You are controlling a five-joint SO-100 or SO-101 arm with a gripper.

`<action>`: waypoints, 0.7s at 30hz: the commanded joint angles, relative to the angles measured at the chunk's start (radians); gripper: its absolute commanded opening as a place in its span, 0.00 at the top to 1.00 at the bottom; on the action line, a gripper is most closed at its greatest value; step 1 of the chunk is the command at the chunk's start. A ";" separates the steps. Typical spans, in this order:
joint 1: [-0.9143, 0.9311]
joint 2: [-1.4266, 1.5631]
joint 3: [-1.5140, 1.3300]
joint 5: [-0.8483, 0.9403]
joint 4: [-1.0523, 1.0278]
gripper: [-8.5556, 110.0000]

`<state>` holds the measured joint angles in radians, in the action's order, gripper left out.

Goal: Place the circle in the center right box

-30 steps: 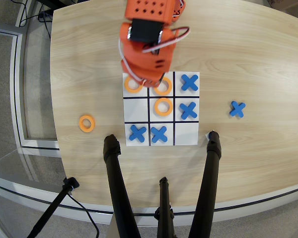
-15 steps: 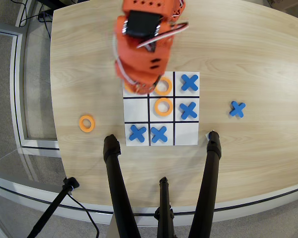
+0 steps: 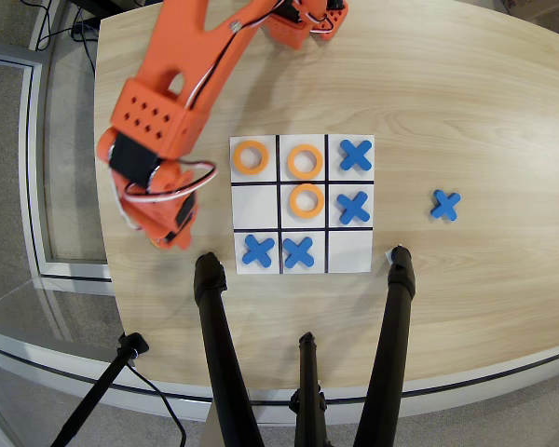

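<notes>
Gripper [image 3: 172, 233] at left of overhead view, over tabletop left of board; jaws blurred and seen from above, can't tell if apart or together. Orange arm [image 3: 182, 70] slanting down-left from base at top edge. Loose orange circle beside board in this view, under gripper, mostly hidden by arm.

Board [image 3: 349, 253]: white 3x3 grid, black lines. Orange rings: top-left cell [image 3: 251, 156], top-mid cell [image 3: 305, 161], central cell [image 3: 305, 200]. Blue X pcs: top-right [image 3: 355, 155], mid-right [image 3: 352, 207], bottom-left [image 3: 258, 250], bottom-mid [image 3: 298, 251]. Center right box [image 3: 254, 206], mid row, view-left column: bare white. Bottom-right cell bare too.

Spare blue X [image 3: 444, 204] on table, well right of board.

Table [image 3: 484, 112]: light wood grain, rounded edges. Black tripod legs [image 3: 222, 354] in foreground crossing near edge. Grey floor [image 3: 19, 186] at left, cables [image 3: 61, 28] top-left.
</notes>
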<state>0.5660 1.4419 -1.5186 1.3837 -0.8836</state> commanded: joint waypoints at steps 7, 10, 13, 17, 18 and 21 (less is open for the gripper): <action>0.031 -0.293 0.350 0.017 -0.023 0.60; 0.029 -0.367 0.407 0.026 -0.020 0.60; 0.025 -0.419 0.436 0.032 -0.014 0.60; 0.025 -0.465 0.476 0.031 -0.014 0.60; 0.025 -0.472 0.482 0.031 -0.014 0.60; 0.026 -0.503 0.505 0.031 -0.017 0.60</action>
<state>0.5937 0.9419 -1.0615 1.4097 -0.9035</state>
